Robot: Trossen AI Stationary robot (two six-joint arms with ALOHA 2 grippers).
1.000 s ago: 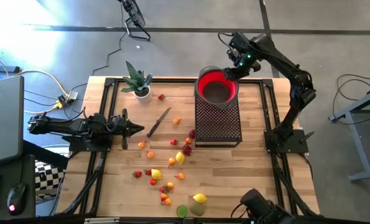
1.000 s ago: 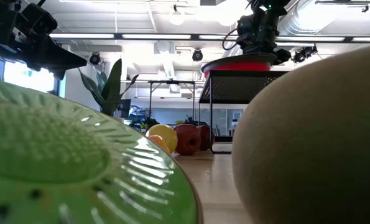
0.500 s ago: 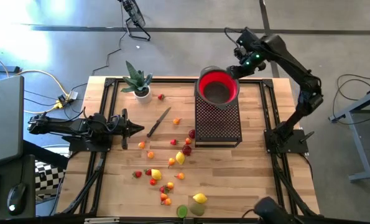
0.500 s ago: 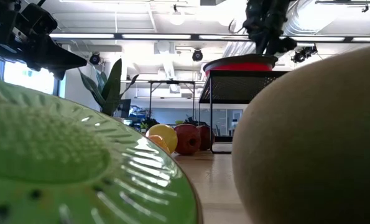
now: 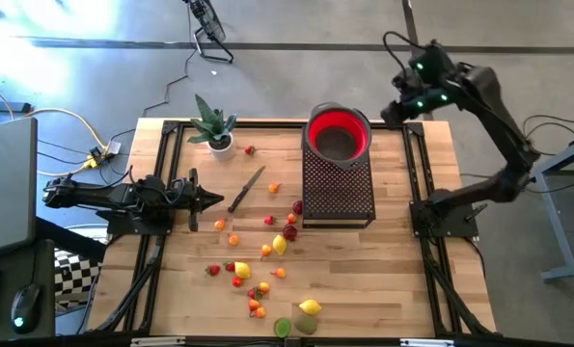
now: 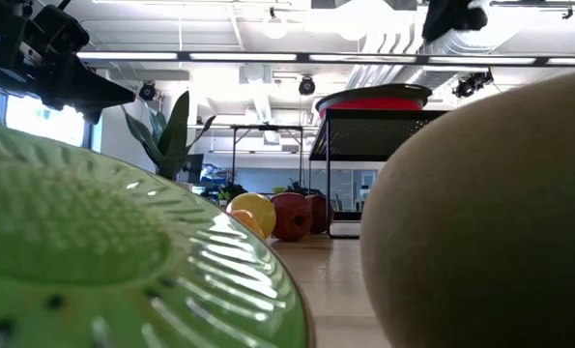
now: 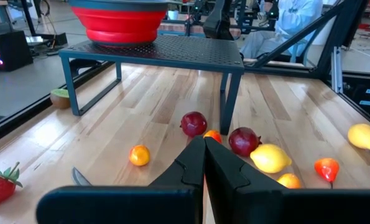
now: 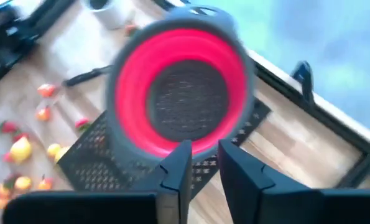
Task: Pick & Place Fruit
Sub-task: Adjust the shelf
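Several small toy fruits (image 5: pixel 267 246) in red, orange, yellow and green lie loose on the wooden table, also in the left wrist view (image 7: pixel 234 146). The red bowl (image 5: pixel 339 135) with a grey rim sits on a black perforated stand (image 5: pixel 338 193). My right gripper (image 8: pixel 204 149) hangs high over the table's far right corner (image 5: pixel 391 116), beyond the bowl (image 8: pixel 181 93), slanting down, its fingers a little apart with nothing between them. My left gripper (image 5: pixel 217 200) rests level at the left side, shut and empty (image 7: pixel 203 142).
A green spiky potted plant (image 5: pixel 212 125) stands at the far left, and a black-handled knife (image 5: pixel 246 188) lies near the middle. A green fruit slice (image 5: pixel 283 328) and a tan fruit (image 5: pixel 306 324) lie at the near edge, right in front of the low camera. Black rails run along both table sides.
My right gripper has risen from the bowl's far rim and swung toward the table's right edge, ending high beyond the far right corner. The bowl stays on the stand. My left arm has kept still.
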